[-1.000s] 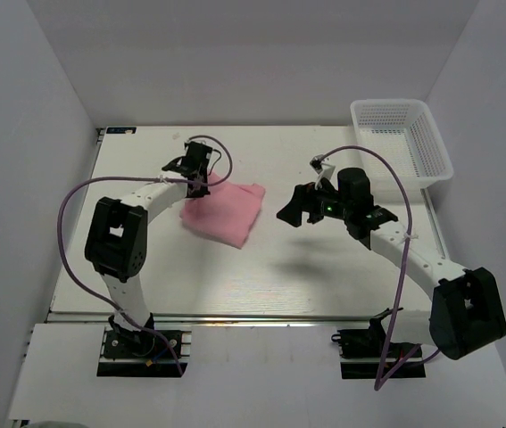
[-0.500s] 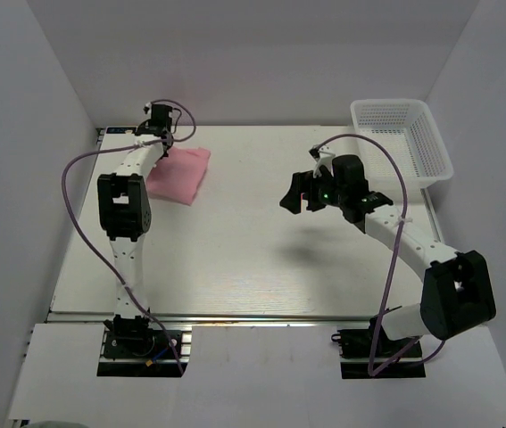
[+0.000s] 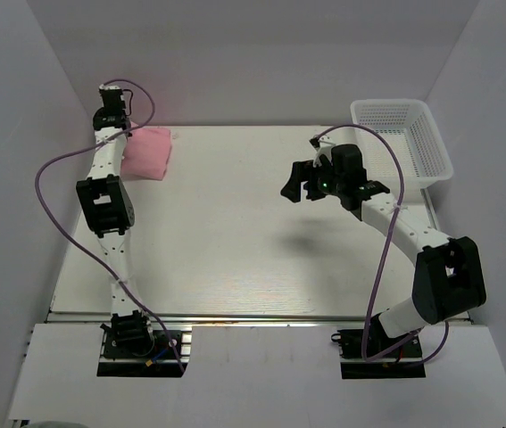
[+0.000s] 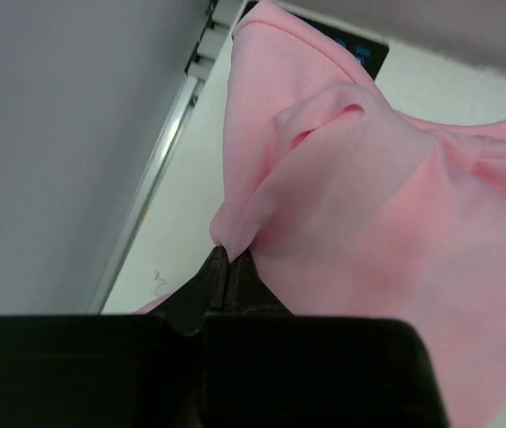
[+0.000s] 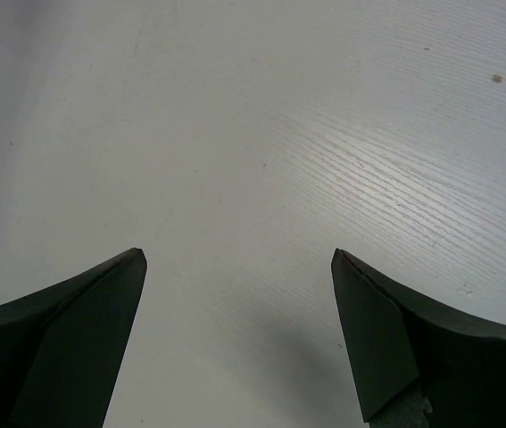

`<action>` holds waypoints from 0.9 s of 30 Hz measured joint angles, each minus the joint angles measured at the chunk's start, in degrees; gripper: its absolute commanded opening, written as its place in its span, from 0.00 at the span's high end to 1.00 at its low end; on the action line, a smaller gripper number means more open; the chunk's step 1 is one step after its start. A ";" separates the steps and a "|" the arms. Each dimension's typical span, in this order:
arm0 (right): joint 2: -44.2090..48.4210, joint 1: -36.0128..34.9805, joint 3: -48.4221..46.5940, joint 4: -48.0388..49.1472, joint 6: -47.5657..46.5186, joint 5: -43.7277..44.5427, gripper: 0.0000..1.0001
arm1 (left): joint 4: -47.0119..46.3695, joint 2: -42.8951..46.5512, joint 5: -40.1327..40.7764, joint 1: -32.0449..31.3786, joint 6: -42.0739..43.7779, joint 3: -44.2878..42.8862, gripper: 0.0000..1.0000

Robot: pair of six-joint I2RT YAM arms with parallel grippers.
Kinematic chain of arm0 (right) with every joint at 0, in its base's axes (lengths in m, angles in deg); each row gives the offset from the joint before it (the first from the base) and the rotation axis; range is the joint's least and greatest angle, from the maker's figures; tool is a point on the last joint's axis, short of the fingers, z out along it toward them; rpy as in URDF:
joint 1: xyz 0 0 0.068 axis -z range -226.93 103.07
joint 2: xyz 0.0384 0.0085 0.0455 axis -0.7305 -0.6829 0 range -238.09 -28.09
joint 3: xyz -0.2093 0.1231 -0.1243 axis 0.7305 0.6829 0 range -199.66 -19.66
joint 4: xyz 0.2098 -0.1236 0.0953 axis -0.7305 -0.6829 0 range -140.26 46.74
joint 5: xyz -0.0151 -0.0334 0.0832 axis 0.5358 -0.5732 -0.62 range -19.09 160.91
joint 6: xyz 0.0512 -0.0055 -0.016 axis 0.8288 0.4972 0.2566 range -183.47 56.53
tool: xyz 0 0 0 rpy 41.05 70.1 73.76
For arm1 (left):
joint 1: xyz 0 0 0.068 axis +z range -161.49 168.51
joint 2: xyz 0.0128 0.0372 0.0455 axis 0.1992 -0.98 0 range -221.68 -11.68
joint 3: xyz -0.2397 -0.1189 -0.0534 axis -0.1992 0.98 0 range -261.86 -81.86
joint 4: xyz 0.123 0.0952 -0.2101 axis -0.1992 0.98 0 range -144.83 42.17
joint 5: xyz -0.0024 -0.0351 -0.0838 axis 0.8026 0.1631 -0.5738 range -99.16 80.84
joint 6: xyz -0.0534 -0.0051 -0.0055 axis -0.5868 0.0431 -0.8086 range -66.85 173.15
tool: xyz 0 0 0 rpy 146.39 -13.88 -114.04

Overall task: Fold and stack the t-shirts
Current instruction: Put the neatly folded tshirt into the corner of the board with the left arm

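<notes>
The light-pink t-shirt [image 3: 148,152] lies folded at the table's far left corner. My left gripper [image 3: 120,134] is stretched out to that corner and is shut on an edge of the t-shirt. In the left wrist view the t-shirt [image 4: 386,205] bunches up from my pinched left gripper [image 4: 228,254], with the rest spread over the table. My right gripper [image 3: 295,189] hovers open and empty above the table's right half. In the right wrist view my right gripper [image 5: 239,259] shows only bare table between its fingers.
A white plastic mesh basket [image 3: 402,140] stands at the far right corner. The table's left edge rail [image 4: 150,192] and the grey side wall run close by the t-shirt. Purple cables loop off both arms.
My left gripper has dragged the t-shirt from the middle left of the table to the far left corner. My right gripper has drifted slightly toward the back.
</notes>
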State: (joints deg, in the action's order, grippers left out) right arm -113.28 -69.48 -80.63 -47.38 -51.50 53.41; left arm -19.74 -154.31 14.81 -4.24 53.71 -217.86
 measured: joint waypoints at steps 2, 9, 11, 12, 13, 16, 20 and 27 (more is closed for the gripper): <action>-0.04 0.15 -0.02 -0.11 0.00 0.00 0.10 | -1.73 0.00 -2.73 1.49 -0.02 -0.61 1.00; -0.07 0.50 -0.04 -0.48 -0.02 -0.02 0.10 | -3.87 0.00 -7.76 4.96 -0.61 -0.50 0.70; -0.07 0.52 -0.04 -0.48 0.00 -0.02 0.10 | -3.85 0.00 -8.39 5.18 -0.66 -0.50 0.40; -0.07 0.57 -0.04 -0.48 0.00 -0.02 0.10 | -4.24 0.00 -8.61 5.18 -0.79 -0.24 0.01; -0.07 0.61 -0.04 -0.48 0.00 -0.02 0.10 | -5.05 0.22 -8.81 5.16 -0.87 0.39 0.00; -0.07 0.72 -0.04 -0.50 0.00 -0.09 0.10 | -5.95 0.35 -9.07 5.01 -1.68 1.62 0.00; -0.07 0.74 -0.04 -0.52 0.02 -0.48 0.10 | -5.97 0.57 -9.33 4.87 -1.99 1.75 0.00; 1.22 0.79 0.90 -0.11 0.72 -0.76 0.10 | -6.69 5.03 -12.00 4.26 -2.45 7.28 0.00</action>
State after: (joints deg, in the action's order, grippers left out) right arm -112.06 -68.69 -79.74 -47.49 -50.78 52.65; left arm -26.43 -149.28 2.81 0.02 51.26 -210.59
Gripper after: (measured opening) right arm 0.901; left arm 0.994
